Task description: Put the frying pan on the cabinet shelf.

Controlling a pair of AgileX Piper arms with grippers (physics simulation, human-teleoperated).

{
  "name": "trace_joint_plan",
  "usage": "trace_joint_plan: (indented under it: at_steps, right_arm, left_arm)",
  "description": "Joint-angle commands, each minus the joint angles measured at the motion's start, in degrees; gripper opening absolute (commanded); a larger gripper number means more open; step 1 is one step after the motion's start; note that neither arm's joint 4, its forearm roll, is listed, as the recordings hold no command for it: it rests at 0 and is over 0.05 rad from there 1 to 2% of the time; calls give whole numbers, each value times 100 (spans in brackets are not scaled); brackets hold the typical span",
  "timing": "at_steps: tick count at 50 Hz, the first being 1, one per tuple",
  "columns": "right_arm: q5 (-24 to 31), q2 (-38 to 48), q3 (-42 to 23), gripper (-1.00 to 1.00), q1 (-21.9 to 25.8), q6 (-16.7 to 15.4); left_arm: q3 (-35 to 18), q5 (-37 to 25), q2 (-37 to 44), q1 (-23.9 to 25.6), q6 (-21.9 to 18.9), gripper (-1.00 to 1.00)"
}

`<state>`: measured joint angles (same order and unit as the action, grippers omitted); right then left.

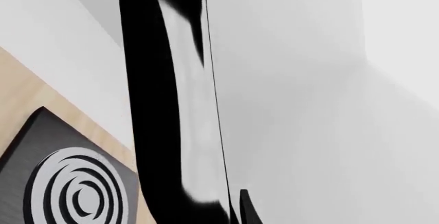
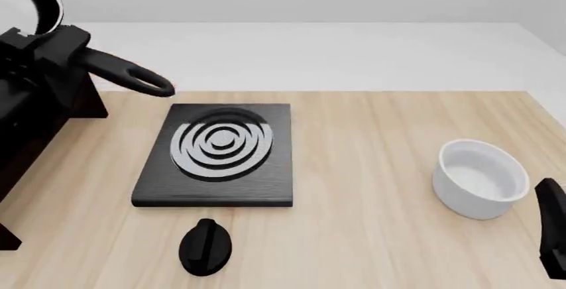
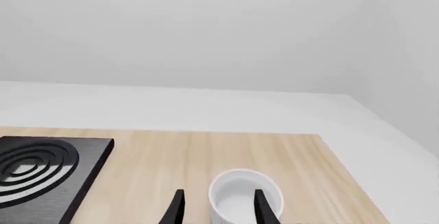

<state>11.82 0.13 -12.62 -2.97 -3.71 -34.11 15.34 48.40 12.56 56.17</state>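
Frying pan (image 2: pixel 36 0) sits in the upper left corner of the front view, lifted off the tabletop (image 2: pixel 380 170) and tipped on edge: we see the shiny inside at the frame's top left and the long handle running right and slightly down, loop end at about mid-left. So its long axis lies roughly left-right across the frame, handle pointing toward the stove plate (image 2: pixel 221 153).

Left tool (image 2: pixel 53 47) is a dark block sitting right on the handle near the pan body. We judge it is pinched onto the handle, but the fingers aren't resolvable there. Left wrist view shows a tall black shape with a grey sheen close to the lens, likely the pan rim or handle, so no confirmation of the grip itself.

Cabinet shelf (image 2: pixel 31 136) is the dark mass at the left edge, directly below the pan and tool. That's the relation that matters: the pan hangs above the cabinet, shelf downward and leftward of it. Exact board edge is cropped, and we can't tell clearance.

Left arm is the only one in reach; it comes in from far left, mostly out of frame.

Right tool (image 3: pixel 218 208) is parked at lower right, fingers spread, straddling the view of the white pot (image 2: pixel 479 177), not touching it as far as we see. Well apart from the pan.

A black knob-like piece (image 2: pixel 206 246) lies below the stove plate.
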Motion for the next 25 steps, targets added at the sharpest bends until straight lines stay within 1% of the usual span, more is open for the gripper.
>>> trace_joint_plan:
  at_steps: [1,3,4,5,6,7,8,9,10,11,12,14,15,16,19,21,23,25]
  right_arm:
    - [-56,-12,116,100,14,-77]
    - [-23,-12,54,100,42,-139]
    - [-21,-12,45,100,61,-172]
    - [-8,-12,37,100,59,-133]
    - [17,-12,16,100,47,4]
    - [22,-12,14,100,49,-12]
    - [55,-12,-28,100,65,-68]
    - [62,-12,-34,100,71,-81]
    - [-24,-13,11,100,168,-401]
    - [-175,-13,104,100,186,-775]
    - [-227,-12,173,100,188,-622]
    - [-94,-12,168,100,88,-57]
    - [-111,-13,184,100,83,-100]
    - [-175,-13,199,100,104,-362]
    - [-130,-12,178,100,104,-262]
    - [-204,-12,255,100,127,-307]
    - [-194,-12,260,100,143,-329]
    - [-197,-12,260,100,156,-355]
  left_arm:
    - [-932,251,825,-366,-10,-100]
    - [-1083,200,925,-465,-82,-100]
    - [-1333,-39,871,-564,-483,-100]
    - [-1320,-10,888,-576,-402,-100]
    - [-1175,240,969,-704,-29,-100]
    - [-1165,298,1008,-770,38,-100]
    - [-1280,224,1054,-843,-87,-100]
    - [-1317,212,1087,-865,-84,-100]
    - [-1353,266,1163,-891,-1,-100]
    - [-1408,242,1202,-893,-11,-100]
    - [-1530,192,1280,-934,-39,-100]
    - [-1698,175,1439,-1024,-24,-100]
    - [-1743,188,1500,-1062,15,-100]
    - [-1836,194,1592,-1114,55,-100]
    - [-1946,315,1800,-1246,260,-100]
    - [-2007,440,1970,-1349,443,-100]
    - [-1921,702,2132,-1402,802,-100]
    - [-1992,742,2235,-1529,839,-100]
